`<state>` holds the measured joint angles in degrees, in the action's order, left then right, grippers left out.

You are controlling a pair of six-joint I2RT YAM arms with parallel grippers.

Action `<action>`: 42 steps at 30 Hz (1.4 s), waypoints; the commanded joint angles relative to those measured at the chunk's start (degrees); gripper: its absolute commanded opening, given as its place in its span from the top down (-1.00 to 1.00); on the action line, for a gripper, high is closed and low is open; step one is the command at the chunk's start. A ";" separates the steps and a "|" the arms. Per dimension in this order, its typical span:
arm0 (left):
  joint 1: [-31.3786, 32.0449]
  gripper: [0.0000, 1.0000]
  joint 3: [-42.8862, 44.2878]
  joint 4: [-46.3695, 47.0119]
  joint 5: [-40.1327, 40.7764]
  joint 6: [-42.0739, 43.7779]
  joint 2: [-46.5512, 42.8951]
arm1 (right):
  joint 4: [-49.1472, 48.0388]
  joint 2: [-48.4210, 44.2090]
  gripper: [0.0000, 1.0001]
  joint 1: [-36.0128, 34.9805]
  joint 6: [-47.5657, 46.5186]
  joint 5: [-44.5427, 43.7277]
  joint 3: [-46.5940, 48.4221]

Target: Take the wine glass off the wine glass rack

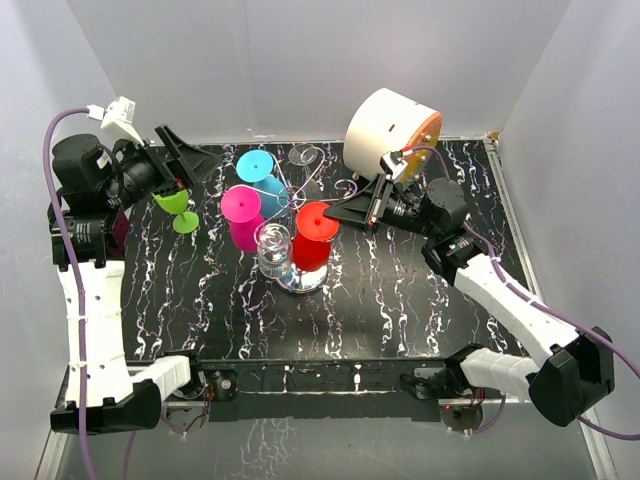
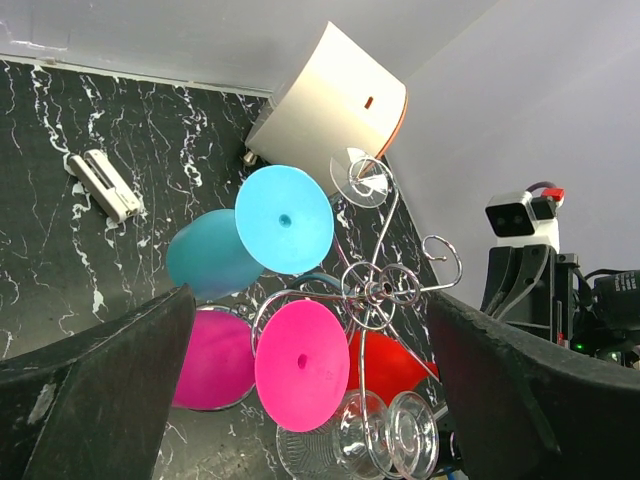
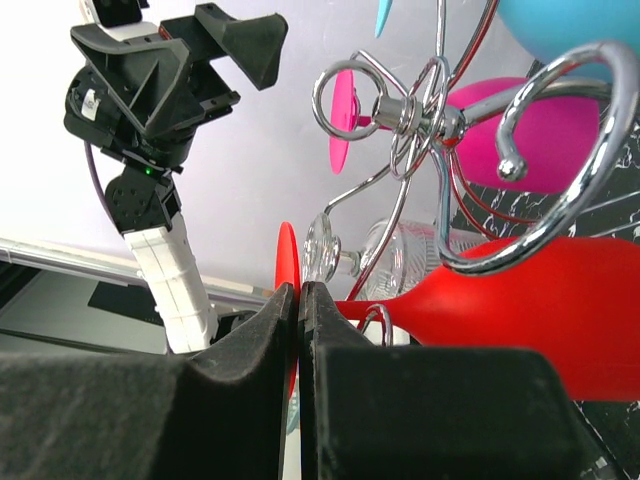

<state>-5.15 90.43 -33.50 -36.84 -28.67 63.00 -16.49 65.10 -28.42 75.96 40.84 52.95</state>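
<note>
End effector on my right (image 3: 298, 292) is shut on the foot of the red glass (image 3: 520, 300) on the rack (image 3: 420, 110), while my left end effector (image 2: 310, 300) gapes wide.

No text, brand, number or sign could be read in any of the views; a small white sticker (image 3: 90, 100) on the black round motor housing (image 3: 130, 90) of the left arm was too small to make out
</note>
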 commanded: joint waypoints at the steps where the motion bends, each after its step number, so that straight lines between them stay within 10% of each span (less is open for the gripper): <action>1: -0.32 -0.97 2.16 -0.23 -0.49 0.54 -1.07 | -2.01 0.42 1.00 -0.32 -1.41 -2.89 3.63; 34: -0.30 -0.97 2.00 1.43 -1.98 -1.29 -0.78 | 13.85 -13.03 1.00 -0.32 -11.66 -22.68 0.83; 42: -0.30 -0.97 -3.32 14.15 -11.53 -11.89 -0.62 | 23.46 -17.47 1.00 -0.32 -18.81 -28.68 3.15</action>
<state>-5.15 89.80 -28.75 -40.75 -33.21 63.00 2.59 50.59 -28.51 62.43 17.85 53.25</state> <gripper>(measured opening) 0.986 0.030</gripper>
